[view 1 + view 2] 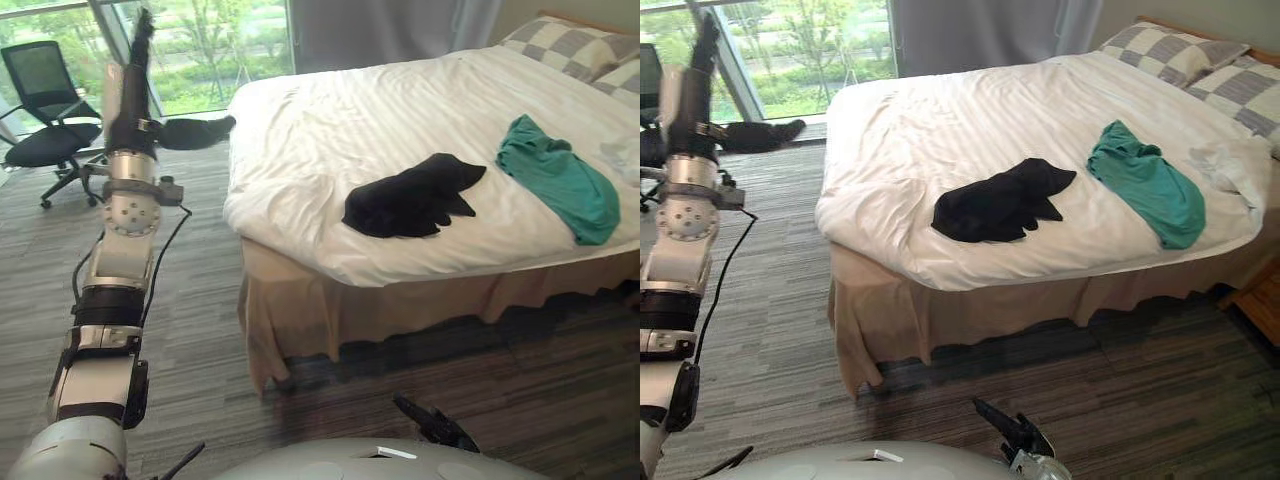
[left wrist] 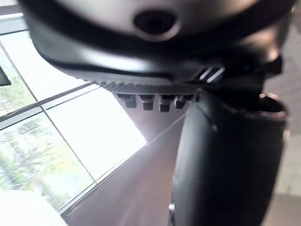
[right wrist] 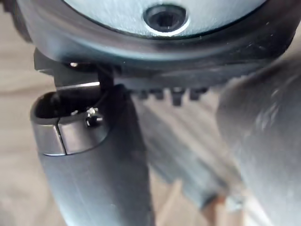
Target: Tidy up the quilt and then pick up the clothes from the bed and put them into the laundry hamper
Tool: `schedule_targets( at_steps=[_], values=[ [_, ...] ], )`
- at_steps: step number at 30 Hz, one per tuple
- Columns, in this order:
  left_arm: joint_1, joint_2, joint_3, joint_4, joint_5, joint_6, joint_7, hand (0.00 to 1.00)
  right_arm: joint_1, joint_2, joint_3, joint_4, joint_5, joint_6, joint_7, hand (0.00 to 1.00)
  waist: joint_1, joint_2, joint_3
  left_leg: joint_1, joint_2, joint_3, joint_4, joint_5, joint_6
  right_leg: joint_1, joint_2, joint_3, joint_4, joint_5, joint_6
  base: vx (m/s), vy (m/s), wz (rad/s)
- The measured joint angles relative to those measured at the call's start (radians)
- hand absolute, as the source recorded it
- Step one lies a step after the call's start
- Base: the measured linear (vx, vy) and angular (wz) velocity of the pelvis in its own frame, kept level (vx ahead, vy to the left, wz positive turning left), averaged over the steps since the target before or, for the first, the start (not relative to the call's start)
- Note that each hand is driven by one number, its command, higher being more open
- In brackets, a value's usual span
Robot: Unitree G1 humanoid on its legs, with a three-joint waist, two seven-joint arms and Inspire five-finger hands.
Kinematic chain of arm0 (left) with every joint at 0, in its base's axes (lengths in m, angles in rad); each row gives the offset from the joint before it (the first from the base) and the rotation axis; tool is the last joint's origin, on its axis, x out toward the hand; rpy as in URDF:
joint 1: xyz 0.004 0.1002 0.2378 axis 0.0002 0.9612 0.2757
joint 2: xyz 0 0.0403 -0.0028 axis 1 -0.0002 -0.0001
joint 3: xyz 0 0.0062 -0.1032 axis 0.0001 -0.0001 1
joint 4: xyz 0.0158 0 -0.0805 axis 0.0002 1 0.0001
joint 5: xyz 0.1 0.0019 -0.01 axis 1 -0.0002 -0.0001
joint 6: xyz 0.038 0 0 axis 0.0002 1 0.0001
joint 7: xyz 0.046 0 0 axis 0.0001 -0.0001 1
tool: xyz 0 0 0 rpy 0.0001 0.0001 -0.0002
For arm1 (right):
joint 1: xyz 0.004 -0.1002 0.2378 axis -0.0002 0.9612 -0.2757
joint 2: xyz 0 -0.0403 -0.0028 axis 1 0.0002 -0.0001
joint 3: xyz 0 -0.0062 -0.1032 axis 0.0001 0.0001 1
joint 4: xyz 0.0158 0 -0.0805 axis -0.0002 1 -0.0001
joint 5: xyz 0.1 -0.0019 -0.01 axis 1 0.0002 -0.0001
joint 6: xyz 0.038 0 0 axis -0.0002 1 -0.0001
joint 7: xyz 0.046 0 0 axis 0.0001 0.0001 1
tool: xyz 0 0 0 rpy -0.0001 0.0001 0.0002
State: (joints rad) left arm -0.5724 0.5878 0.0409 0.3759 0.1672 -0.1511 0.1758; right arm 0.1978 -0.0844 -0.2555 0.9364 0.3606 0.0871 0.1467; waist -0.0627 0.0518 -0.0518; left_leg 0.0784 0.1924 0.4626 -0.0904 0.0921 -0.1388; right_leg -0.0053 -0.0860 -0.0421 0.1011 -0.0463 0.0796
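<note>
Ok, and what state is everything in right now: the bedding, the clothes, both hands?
quilt: spread over the bed, lightly wrinkled.
black garment: crumpled on the quilt near the foot edge, untouched.
green garment: crumpled on the quilt, nearer the pillows.
left hand: raised high beside the bed, fingers straight, empty.
right hand: low, short of the bed, open, empty.

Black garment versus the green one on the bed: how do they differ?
The black garment is bunched into a compact heap; the green garment lies stretched out longer. The black garment sits mid-bed, the green garment nearer the pillows. Both lie crumpled on the white quilt, apart.
</note>
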Motion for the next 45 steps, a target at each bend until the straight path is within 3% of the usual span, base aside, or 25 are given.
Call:
schedule_targets(
  at_steps=[5, 8, 18, 21, 23, 29, 34, 35, 39, 45],
  values=[
    [-0.046, -0.002, -0.093, 0.118, 0.13, 0.106, -0.024, 1.0, 0.014, 0.001, -0.012, 0.003, -0.003, 0.003, 0.002, 1.0, -0.031, -0.012, 0.034, -0.02, -0.002, 0.041, 0.001, 0.0, 0.0, -0.056, 0.004, 0.049, 0.012, 0.009, 0.002, 0.01, 0.009, -0.25],
    [-0.077, -0.007, -0.114, 0.137, 0.176, 0.139, -0.025, 1.0, 0.008, 0.003, -0.011, 0.0, -0.002, 0.005, 0.004, 1.0, -0.048, -0.02, 0.05, -0.065, -0.004, 0.045, 0.004, 0.008, 0.008, -0.112, 0.003, 0.053, 0.027, 0.017, 0.0, 0.0, 0.0, -0.07],
    [-0.225, -0.066, -0.208, 0.146, 0.273, 0.244, 0.008, 1.0, -0.023, 0.013, 0.033, -0.125, 0.003, 0.003, 0.022, 1.0, -0.054, -0.036, 0.158, -0.165, -0.012, 0.063, 0.006, 0.022, 0.023, -0.25, -0.004, 0.072, 0.098, 0.013, -0.006, 0.0, 0.003, -0.03],
    [-0.271, -0.073, -0.214, 0.145, 0.274, 0.279, 0.034, 1.0, -0.055, 0.023, 0.033, -0.149, 0.004, -0.007, 0.026, 1.0, -0.063, -0.051, 0.201, -0.241, -0.008, 0.049, 0.1, -0.009, 0.032, -0.321, -0.022, 0.071, 0.176, -0.017, -0.002, 0.0, 0.003, 0.12],
    [-0.289, -0.076, -0.214, 0.145, 0.276, 0.316, 0.052, 1.0, -0.077, 0.021, 0.033, -0.178, 0.012, -0.019, 0.023, 1.0, -0.078, -0.049, 0.241, -0.32, 0.0, 0.033, 0.192, -0.039, 0.042, -0.375, -0.036, 0.068, 0.217, -0.025, 0.001, -0.02, -0.021, 0.16],
    [-0.338, -0.116, -0.253, 0.143, 0.271, 0.442, 0.097, 1.0, -0.103, 0.018, 0.032, -0.236, 0.063, -0.056, 0.016, 1.0, -0.082, -0.049, 0.335, -0.491, 0.035, 0.002, 0.382, -0.107, 0.064, -0.5, -0.044, 0.063, 0.309, -0.04, 0.01, -0.09, -0.008, 0.07],
    [-0.387, -0.12, -0.252, 0.123, 0.265, 0.489, 0.161, 1.0, -0.127, 0.017, 0.033, -0.246, 0.138, -0.059, 0.02, 1.0, -0.083, -0.055, 0.371, -0.603, 0.067, -0.012, 0.504, -0.148, 0.078, -0.589, -0.039, 0.067, 0.365, -0.041, 0.013, -0.09, 0.003, -0.01],
    [-0.398, -0.12, -0.251, 0.123, 0.265, 0.494, 0.17, 0.0, -0.133, 0.016, 0.033, -0.246, 0.139, -0.059, 0.022, 1.0, -0.084, -0.055, 0.377, -0.614, 0.072, -0.014, 0.517, -0.153, 0.081, -0.596, -0.038, 0.068, 0.371, -0.041, 0.013, -0.1, 0.016, -0.13],
    [-0.446, -0.129, -0.21, 0.121, 0.271, 0.512, 0.233, 0.0, -0.181, 0.015, 0.033, -0.248, 0.202, -0.067, 0.042, 1.0, -0.088, -0.059, 0.402, -0.682, 0.097, -0.008, 0.586, -0.186, 0.09, -0.658, -0.03, 0.085, 0.389, -0.036, 0.022, -0.07, 0.013, -0.14],
    [-0.466, -0.138, -0.181, 0.114, 0.363, 0.544, 0.208, 0.0, -0.223, 0.01, 0.033, -0.254, 0.204, -0.076, 0.063, 1.0, -0.094, -0.051, 0.427, -0.697, 0.099, 0.037, 0.611, -0.21, 0.1, -0.695, -0.027, 0.14, 0.386, -0.02, 0.045, 0.01, 0.019, -0.19]
  ],
)
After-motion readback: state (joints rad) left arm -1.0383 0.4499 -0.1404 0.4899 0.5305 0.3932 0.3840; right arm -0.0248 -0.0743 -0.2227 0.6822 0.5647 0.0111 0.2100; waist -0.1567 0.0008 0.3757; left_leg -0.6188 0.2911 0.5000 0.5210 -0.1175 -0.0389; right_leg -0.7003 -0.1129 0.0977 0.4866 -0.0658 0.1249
